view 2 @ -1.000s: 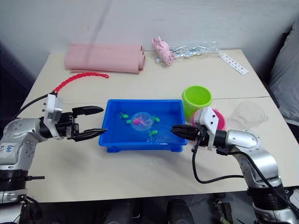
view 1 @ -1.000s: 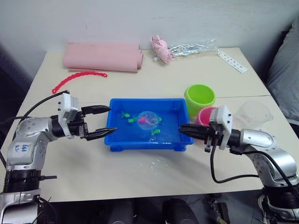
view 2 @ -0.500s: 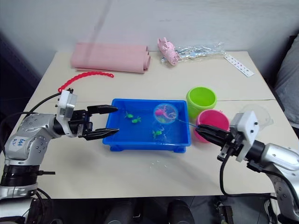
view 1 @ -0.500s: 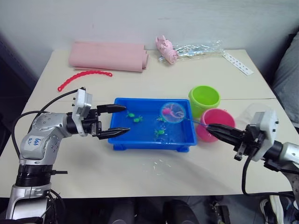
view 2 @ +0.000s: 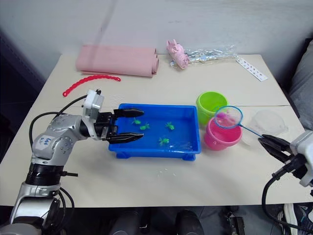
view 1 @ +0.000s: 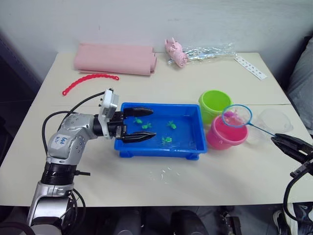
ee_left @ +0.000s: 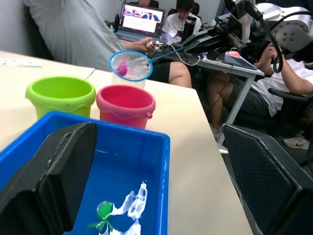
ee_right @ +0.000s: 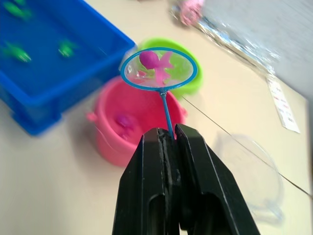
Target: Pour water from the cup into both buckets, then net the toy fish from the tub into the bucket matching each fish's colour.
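The right hand [ee_right: 168, 139] is clamped on the thin handle of the net [view 1: 236, 116], whose blue-rimmed hoop holds a pink fish [ee_right: 155, 64] above the pink bucket [view 1: 224, 136], just near of the green bucket [view 1: 215, 103]. The left hand [view 1: 142, 124], fingers apart, hovers over the left end of the blue tub [view 1: 161, 147], where green fish [view 1: 171, 125] lie.

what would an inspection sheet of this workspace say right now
surface: beige table, small wet marks in front of the tub
job's things: net holding a pink fish over the pink bucket; green bucket behind it; green fish in the tub; cup beside the pink bucket
clutter: pink roll, red beaded strip, pink toy, plastic wrapper, white strip
grippers: left gripper open over the tub; right gripper shut on the net handle
cables: black cables along both arms
surroundings: people seated at desks in the left wrist view
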Robot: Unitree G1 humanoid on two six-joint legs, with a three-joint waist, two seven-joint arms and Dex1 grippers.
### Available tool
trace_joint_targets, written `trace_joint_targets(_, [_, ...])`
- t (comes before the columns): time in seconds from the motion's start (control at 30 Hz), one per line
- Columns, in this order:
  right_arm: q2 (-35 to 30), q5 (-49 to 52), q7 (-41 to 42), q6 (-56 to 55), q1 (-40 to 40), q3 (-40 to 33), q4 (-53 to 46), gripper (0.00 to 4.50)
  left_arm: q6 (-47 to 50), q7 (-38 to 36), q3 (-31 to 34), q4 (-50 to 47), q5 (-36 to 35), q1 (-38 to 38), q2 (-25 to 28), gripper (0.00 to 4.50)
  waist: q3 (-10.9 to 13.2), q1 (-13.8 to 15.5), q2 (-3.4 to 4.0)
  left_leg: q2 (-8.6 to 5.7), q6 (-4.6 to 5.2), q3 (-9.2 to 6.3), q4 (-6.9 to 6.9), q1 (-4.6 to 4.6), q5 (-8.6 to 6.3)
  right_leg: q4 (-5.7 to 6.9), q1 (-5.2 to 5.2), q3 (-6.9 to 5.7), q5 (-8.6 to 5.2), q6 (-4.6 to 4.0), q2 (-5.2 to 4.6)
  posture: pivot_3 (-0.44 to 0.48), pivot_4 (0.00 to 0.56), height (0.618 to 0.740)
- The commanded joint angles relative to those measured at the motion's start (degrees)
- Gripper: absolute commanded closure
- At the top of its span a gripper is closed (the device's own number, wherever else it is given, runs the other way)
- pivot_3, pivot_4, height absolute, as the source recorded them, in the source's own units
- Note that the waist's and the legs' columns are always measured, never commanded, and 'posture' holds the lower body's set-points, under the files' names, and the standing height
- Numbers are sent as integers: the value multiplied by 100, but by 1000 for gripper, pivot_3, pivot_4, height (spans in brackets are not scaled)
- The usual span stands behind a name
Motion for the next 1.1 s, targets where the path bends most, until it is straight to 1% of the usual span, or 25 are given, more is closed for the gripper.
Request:
trace_joint_targets(0.03, [-31,-1042,-162,-1178,146,145,304,4500,-230,-90,2,17,54,-57,-42,38,0,2,0,0,0,0,0,1,0,-1,0,0,0,0,0,0,150,740])
trace_joint_targets(0.07, [-72,-1379,-261,-1553,152,167,467,4500,-270,-101,-2,47,67,-56,-47,38,0,4,0,0,0,-1,0,0,0,0,0,0,0,0,0,0,150,740])
trace_joint_targets(0.17, [-138,-1897,-336,-2341,162,226,783,4500,-335,-99,0,76,92,-43,-81,38,0,6,0,-1,0,-1,0,0,0,-1,0,0,0,0,0,0,150,740])
trace_joint_targets(0.3, [-356,-2970,-654,-3735,267,284,1237,4500,-373,-68,-17,54,109,-3,-138,38,0,1,1,-1,-1,-1,1,1,1,0,0,0,0,0,0,0,150,740])
trace_joint_targets(0.47, [-430,-3632,-1088,-4828,297,243,1530,4500,-392,-41,-14,45,106,37,-165,38,0,3,1,-1,-1,-1,1,1,1,-1,0,0,0,0,0,0,150,740])
trace_joint_targets(0.63, [-465,-4124,-1490,-5451,242,252,1721,4500,-416,-25,5,78,117,44,-168,38,0,2,1,-1,-1,-1,1,1,1,-1,1,0,0,0,0,0,150,740])
trace_joint_targets(0.8, [-530,-4986,-2159,-6082,147,333,2098,4500,-480,10,21,156,133,23,-202,38,0,-1,1,-1,-2,-1,1,1,1,-1,1,1,0,0,0,0,150,740])
trace_joint_targets(0.93, [-616,-5076,-2488,-6353,11,480,2347,4500,-433,36,116,137,-28,38,-261,38,0,-1,1,-1,-2,-1,1,1,2,0,1,1,0,0,0,0,150,740])
trace_joint_targets(1.1, [-652,-4645,-2515,-6398,-3,554,2230,4500,-447,-123,158,152,-7,142,-131,38,-2,-12,3,-1,-2,-1,0,2,2,1,0,1,0,0,0,0,150,740])
